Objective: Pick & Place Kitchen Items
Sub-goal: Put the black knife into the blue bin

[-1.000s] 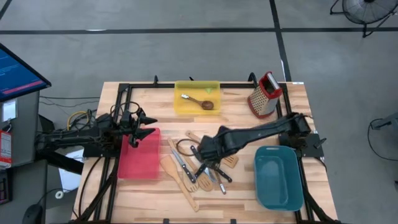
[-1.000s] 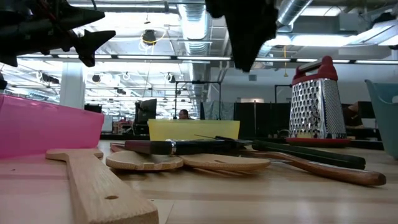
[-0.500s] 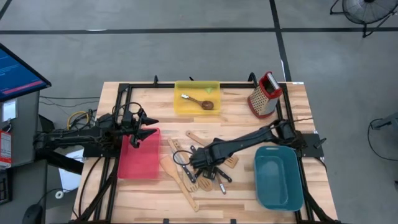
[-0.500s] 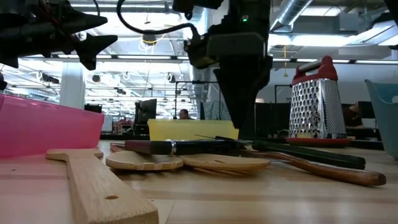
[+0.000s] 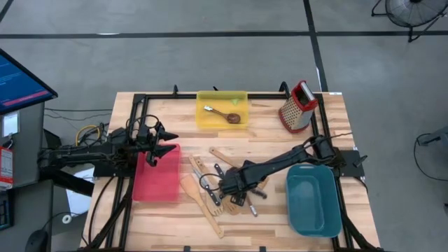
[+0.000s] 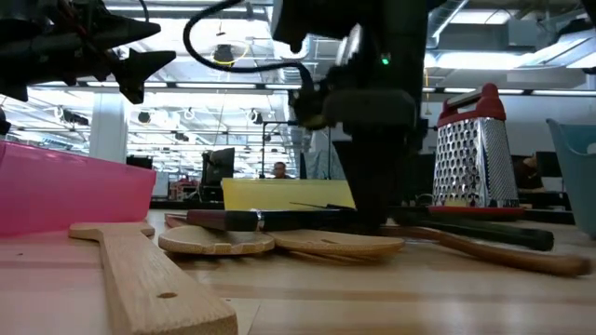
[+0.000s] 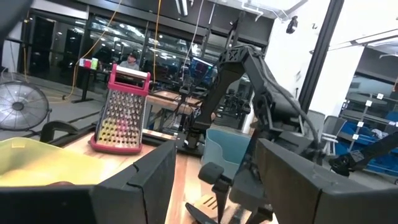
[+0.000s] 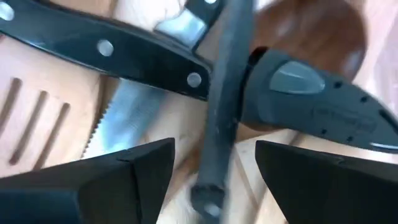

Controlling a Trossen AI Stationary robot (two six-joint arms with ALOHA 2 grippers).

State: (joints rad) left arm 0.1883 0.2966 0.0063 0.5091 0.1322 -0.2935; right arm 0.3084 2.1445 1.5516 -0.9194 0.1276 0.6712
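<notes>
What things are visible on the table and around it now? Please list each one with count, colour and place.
yellow bin: one, far edge, centre; holds a dark brown wooden spoon.
red bin: one, left side.
teal bin: one, right near corner.
box grater: one, steel with red top, far right.
utensil pile: pale wooden spatulas and black-handled knives, table centre.
monitor: one, blue screen, left of table.
left claw: open, above red bin's far edge.
right claw: open, down on the utensil pile.

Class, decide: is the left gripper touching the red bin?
Apart. The low view shows the left gripper hanging in open air well above the red bin.
</notes>
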